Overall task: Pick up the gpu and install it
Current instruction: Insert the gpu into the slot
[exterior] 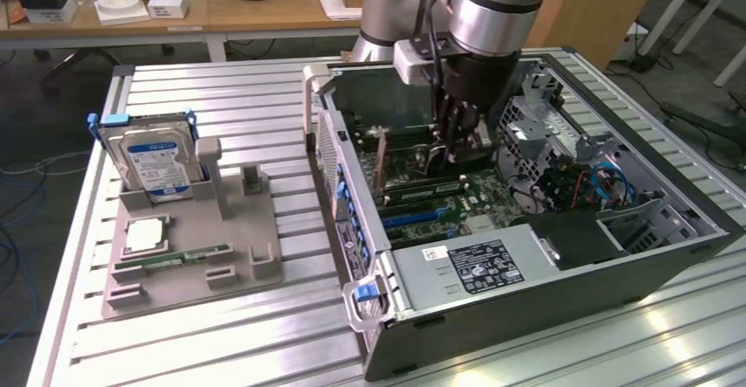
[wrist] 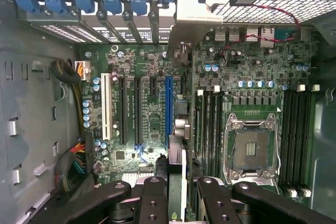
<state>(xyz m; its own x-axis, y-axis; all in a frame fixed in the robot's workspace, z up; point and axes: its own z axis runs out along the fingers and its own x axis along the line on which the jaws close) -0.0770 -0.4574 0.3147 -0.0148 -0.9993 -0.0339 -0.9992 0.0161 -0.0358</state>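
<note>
End effector clamps gpu on edge; long axis parallels blue slot.

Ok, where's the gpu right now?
In the wrist view the gpu is clamped in the gripper inside the computer case, over the long blue slot.

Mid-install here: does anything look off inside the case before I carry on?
Nothing stands out. The gpu sits straight between the fingers, edge-on over the motherboard, close to the blue slot; no damage shows.
</note>
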